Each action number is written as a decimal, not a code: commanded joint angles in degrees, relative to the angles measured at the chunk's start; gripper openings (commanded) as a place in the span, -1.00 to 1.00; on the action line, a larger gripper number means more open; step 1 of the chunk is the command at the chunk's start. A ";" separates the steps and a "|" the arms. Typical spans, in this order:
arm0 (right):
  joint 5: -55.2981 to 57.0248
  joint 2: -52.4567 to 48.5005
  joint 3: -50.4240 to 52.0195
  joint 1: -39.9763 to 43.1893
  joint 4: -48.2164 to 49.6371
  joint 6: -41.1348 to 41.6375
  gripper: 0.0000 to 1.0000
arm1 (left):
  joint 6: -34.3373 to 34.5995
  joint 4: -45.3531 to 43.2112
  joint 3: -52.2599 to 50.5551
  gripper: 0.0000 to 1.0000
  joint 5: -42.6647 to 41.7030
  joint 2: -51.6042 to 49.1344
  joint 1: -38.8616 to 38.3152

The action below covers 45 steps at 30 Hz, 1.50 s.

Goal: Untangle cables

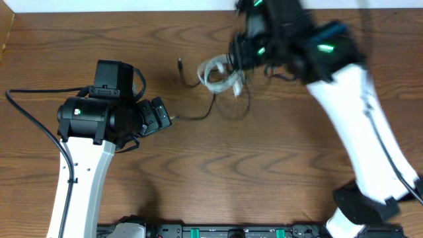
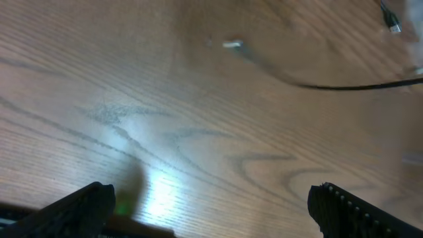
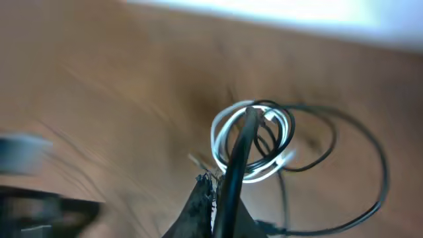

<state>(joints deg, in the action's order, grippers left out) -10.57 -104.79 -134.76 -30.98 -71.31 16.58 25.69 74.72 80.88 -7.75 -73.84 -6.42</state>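
The cables hang tangled from my right gripper, above the table's far middle. A short white cable is coiled there, and thin black cables loop around and under it. One small plug end points away to the left. My right gripper, blurred, hangs just above the coil. In the right wrist view the right gripper is shut on a black cable that runs up to the white coil. My left gripper stands open to the left of the tangle. Nothing is between its fingers, and a black cable with its plug hangs ahead.
The wooden table carries nothing. The left arm's thick black wire curves along the left side. A dark rail runs along the front edge, and the right arm's white link crosses the right side.
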 commanded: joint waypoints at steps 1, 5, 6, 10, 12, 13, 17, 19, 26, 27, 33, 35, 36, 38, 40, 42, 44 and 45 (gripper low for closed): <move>-0.09 4.74 -10.91 0.13 0.33 0.50 -0.97 | 0.31 0.26 0.35 0.96 -0.39 0.02 0.31; 3.15 6.05 -12.81 0.13 -0.87 0.46 -0.97 | 0.31 0.26 0.35 0.96 -0.39 0.00 0.28; 4.20 5.97 -12.70 0.13 -2.10 0.20 -0.97 | 0.31 0.26 0.35 0.96 -0.39 0.02 0.31; 12.09 4.26 -9.03 0.13 -6.51 4.72 -0.97 | 0.31 0.26 0.35 0.96 -0.39 0.02 0.31; 17.00 3.45 -6.60 0.13 -8.85 15.78 -0.97 | 0.31 0.26 0.35 0.96 -0.39 0.02 0.31; 17.97 2.95 -4.55 0.13 -9.40 24.06 -0.97 | 0.31 0.26 0.35 0.96 -0.39 0.02 0.31; 2.71 2.75 -2.12 0.24 -2.80 24.59 -0.97 | 0.31 0.26 0.35 0.96 -0.39 0.02 0.31; -12.20 2.80 -2.16 0.24 4.28 16.41 -0.97 | 0.31 0.26 0.35 0.96 -0.39 0.02 0.28; -4.26 2.82 -1.84 0.13 8.17 5.55 -0.97 | 0.31 0.24 0.35 0.96 -0.39 0.02 0.31; 6.91 2.75 -1.42 0.00 5.18 9.55 -0.97 | 0.31 0.26 0.35 0.96 -0.39 0.02 0.31; 21.35 2.43 2.99 -0.35 -2.93 18.80 -0.98 | 0.31 0.26 0.35 0.96 -0.39 0.02 0.31; 11.19 2.43 2.97 -0.24 -1.25 11.85 -0.98 | 0.31 0.26 0.35 0.96 -0.39 0.02 0.31; 4.70 2.67 2.80 -0.17 0.00 7.65 -0.98 | 0.31 0.26 0.35 0.96 -0.39 0.02 0.31; -5.92 3.06 2.73 -0.20 2.56 2.01 -0.98 | 0.31 0.26 0.35 0.96 -0.42 0.00 0.28; -12.09 3.21 2.73 -0.26 4.83 -1.22 -0.98 | 0.31 0.26 0.35 0.96 -0.42 0.02 0.31; -8.44 3.19 2.78 -0.37 5.53 -1.09 -0.97 | 0.31 0.26 0.35 0.96 -0.39 0.02 0.31; 4.22 3.10 2.93 -0.37 4.04 4.04 -0.97 | 0.31 0.26 0.35 0.96 -0.39 0.02 0.28; 13.18 2.93 3.02 -0.44 2.14 8.79 -0.97 | 0.31 0.26 0.35 0.96 -0.39 0.00 0.28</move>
<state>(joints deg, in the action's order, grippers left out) -11.62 -102.91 -131.28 -31.40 -67.22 20.60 25.69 74.76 80.88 -7.84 -73.82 -6.42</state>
